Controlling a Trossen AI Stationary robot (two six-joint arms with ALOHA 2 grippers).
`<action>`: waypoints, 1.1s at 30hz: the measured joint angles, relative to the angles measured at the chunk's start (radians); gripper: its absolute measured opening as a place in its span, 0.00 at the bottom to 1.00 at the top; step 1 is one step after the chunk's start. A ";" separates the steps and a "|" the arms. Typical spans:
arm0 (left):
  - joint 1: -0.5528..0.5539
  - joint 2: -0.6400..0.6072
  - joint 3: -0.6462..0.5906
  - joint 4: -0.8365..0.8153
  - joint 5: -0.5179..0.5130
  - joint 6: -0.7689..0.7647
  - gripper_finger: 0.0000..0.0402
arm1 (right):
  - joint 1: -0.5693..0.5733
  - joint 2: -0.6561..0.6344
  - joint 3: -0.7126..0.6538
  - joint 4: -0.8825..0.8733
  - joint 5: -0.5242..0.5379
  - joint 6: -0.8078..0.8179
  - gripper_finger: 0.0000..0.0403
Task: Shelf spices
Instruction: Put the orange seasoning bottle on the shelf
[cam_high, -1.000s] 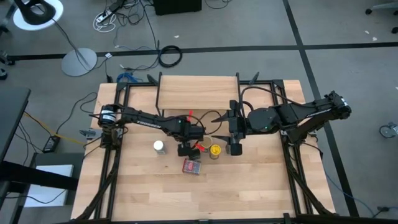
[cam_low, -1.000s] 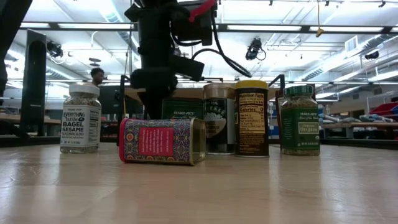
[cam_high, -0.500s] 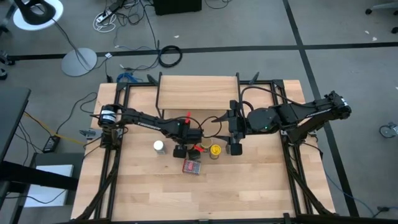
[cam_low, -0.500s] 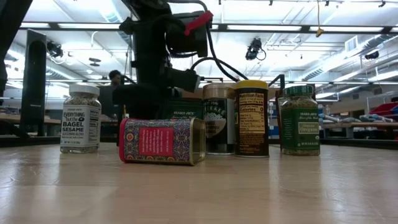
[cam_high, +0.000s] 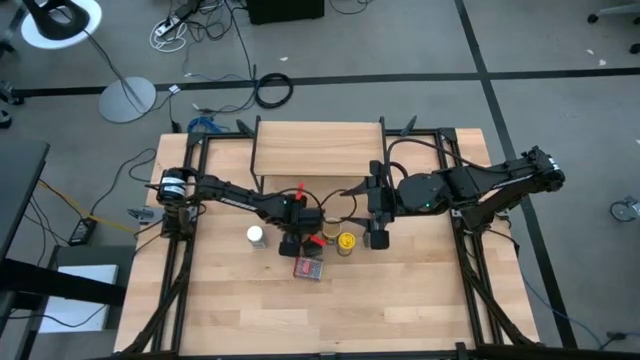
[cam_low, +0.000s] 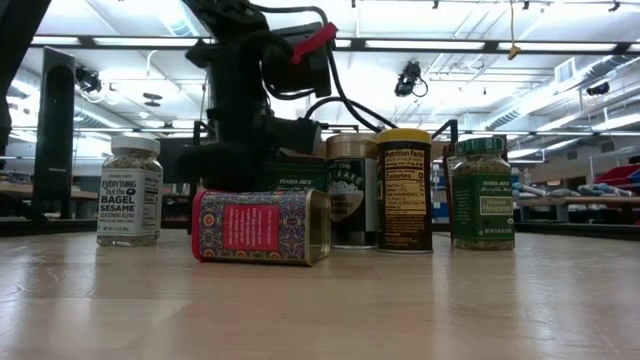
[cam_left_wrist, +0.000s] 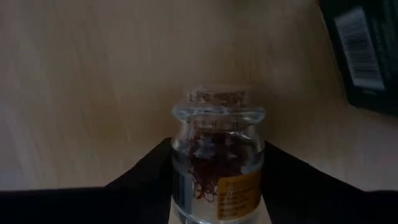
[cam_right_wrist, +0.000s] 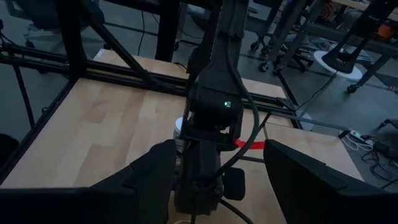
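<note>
Two grippers over the spice cluster

Left gripper (cam_left_wrist: 214, 180): fingers flank a small clear jar (cam_left_wrist: 217, 155) with red threads inside; grip contact cannot be told. Dark tin (cam_left_wrist: 364, 53) just beyond it. Red tin (cam_low: 262, 227) lies on its side in front of this gripper; white-lidded jar (cam_low: 130, 190) off to one side. Right gripper (cam_right_wrist: 214, 180): fingers spread, empty, hovering beside the yellow-lidded jar (cam_high: 346, 241). Shelf (cam_high: 318, 150) well behind both

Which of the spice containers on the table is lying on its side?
The red patterned tin, at the front of the group, lies on its side. The bagel seasoning jar, the yellow-lidded jar and the green-lidded jar all stand upright.
</note>
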 joint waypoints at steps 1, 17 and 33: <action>0.001 0.000 0.000 0.001 -0.002 -0.009 0.44 | 0.000 0.000 0.000 0.000 0.003 0.000 0.60; -0.003 -0.085 0.014 -0.042 -0.043 -0.173 0.44 | 0.000 0.000 0.000 0.003 0.007 0.004 0.60; -0.001 -0.632 0.011 0.006 -0.305 -0.176 0.44 | 0.000 0.000 0.000 0.020 0.020 0.001 0.60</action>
